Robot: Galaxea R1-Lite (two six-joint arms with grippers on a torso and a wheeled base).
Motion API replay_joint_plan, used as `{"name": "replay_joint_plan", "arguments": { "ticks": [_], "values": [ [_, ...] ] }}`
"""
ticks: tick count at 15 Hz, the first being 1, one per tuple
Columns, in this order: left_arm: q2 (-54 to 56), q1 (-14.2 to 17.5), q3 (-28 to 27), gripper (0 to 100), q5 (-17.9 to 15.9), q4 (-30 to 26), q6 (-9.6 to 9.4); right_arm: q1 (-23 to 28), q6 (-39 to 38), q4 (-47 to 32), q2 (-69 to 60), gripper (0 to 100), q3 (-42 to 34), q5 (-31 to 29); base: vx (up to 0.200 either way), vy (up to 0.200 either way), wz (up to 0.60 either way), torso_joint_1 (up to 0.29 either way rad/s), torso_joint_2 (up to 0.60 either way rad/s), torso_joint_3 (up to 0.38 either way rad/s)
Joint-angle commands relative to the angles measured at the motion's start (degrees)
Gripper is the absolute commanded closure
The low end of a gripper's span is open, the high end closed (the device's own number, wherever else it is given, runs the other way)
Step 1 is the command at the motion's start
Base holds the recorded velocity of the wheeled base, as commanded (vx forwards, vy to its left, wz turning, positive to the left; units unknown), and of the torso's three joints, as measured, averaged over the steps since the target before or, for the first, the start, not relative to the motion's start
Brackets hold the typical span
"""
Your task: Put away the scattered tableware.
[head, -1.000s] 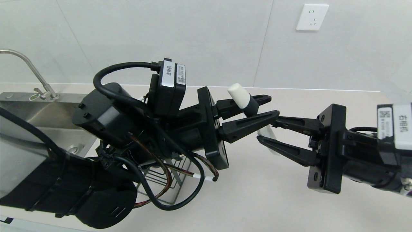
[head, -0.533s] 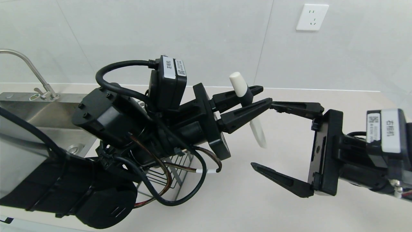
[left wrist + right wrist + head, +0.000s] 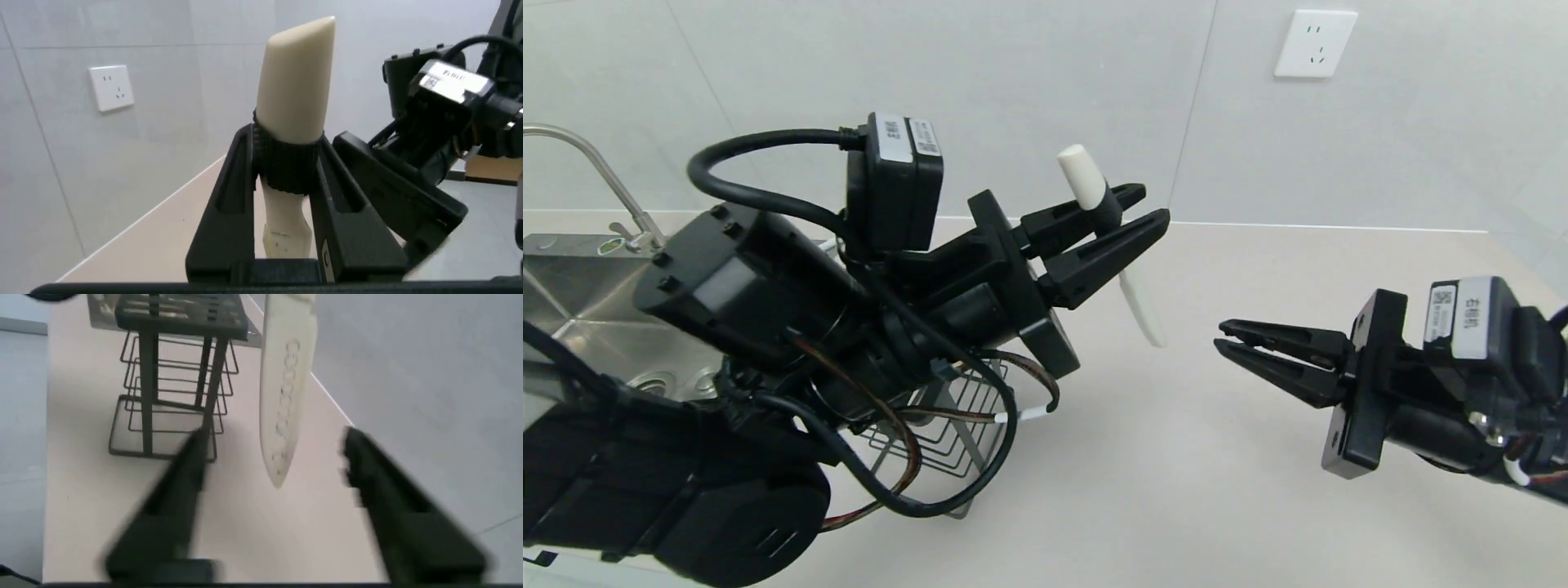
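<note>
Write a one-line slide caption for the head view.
Left gripper holds a white knife blade-down above the counter; right gripper hovers apart, empty.

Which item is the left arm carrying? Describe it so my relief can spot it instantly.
Above the beige counter, right of the steel sink, find the left gripper. Shut in its jaws is the knife: cream handle up, black collar, pale blade hanging down. Unlike the dark wire rack below, it is white and off the counter.
</note>
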State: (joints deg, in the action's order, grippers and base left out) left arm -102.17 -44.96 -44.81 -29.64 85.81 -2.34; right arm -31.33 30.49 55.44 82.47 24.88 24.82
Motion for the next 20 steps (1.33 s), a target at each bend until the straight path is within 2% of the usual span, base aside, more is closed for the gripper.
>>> {"name": "replay_joint_plan", "arguments": {
  "ticks": [1, 3, 4, 7, 11, 12, 13, 14, 15, 17, 18, 20],
  "values": [
    [5.8, 1.7, 4.6, 100, -0.1, -0.3, -0.03, 4.8, -3.3, 0.1, -1.3, 100, -2.1, -2.0, 0.0, 0.0, 0.0, 0.0, 0.0, 0.0],
    [9.5, 2.9, 7.5, 100, -0.1, -1.0, -0.12, 6.1, -7.7, 0.3, -4.1, 100, -6.0, -6.0, 0.0, 0.0, 0.0, 0.0, 0.0, 0.0],
    [12.3, 3.7, 9.2, 100, -0.1, -2.5, -0.12, 7.2, -11.0, 0.2, -8.6, 100, -11.0, -7.8, 0.0, 0.0, 0.0, 0.0, 0.0, 0.0],
    [13.5, 4.1, 10.1, 100, -0.1, -3.7, -0.21, 14.6, -11.9, -0.7, -18.0, 100, -18.6, -7.7, 0.0, 0.0, 0.0, 0.0, 0.0, 0.0],
    [13.0, 4.2, 11.4, 100, -0.1, -3.9, -0.12, 16.0, -11.3, -4.1, -34.4, 100, -22.8, -7.4, 0.0, 0.0, 0.0, 0.0, 0.0, 0.0],
    [13.3, 4.2, 12.5, 100, -0.1, -3.9, -0.21, 18.8, -11.7, -8.1, -43.7, 100, -23.3, -7.4, 0.0, 0.0, 0.0, 0.0, 0.0, 0.0],
    [13.4, 4.2, 13.0, 100, -0.1, -3.9, -0.12, 19.7, -11.9, -9.7, -47.3, 100, -23.3, -7.4, 0.0, 0.0, 0.0, 0.0, 0.0, 0.0],
    [13.6, 4.2, 14.3, 100, -0.1, -3.9, -0.21, 23.2, -12.0, -15.7, -56.6, 100, -23.5, -7.4, 0.0, 0.0, 0.0, 0.0, 0.0, 0.0],
    [13.6, 4.2, 14.4, 100, -0.1, -3.8, -0.21, 24.3, -12.1, -19.6, -61.4, 100, -23.7, -7.3, 0.0, 0.0, 0.0, 0.0, 0.0, 0.0],
    [13.6, 4.2, 14.5, 100, -0.2, -3.9, -1.18, 24.4, -12.4, -27.3, -70.1, 100, -24.7, -6.1, 0.0, 0.0, 0.0, 0.0, 0.0, 0.0],
    [13.7, 4.3, 15.5, 100, -0.6, -3.7, -1.44, 24.3, -13.1, -33.6, -76.3, 100, -24.9, -5.7, 0.0, 0.0, 0.0, 0.0, 0.0, 0.0],
    [15.1, 4.3, 17.3, 100, -1.9, -3.7, -1.44, 24.4, -16.6, -35.6, -76.8, 100, -24.9, -6.1, 0.0, 0.0, 0.0, 0.0, 0.0, 0.0]
  ]
}}
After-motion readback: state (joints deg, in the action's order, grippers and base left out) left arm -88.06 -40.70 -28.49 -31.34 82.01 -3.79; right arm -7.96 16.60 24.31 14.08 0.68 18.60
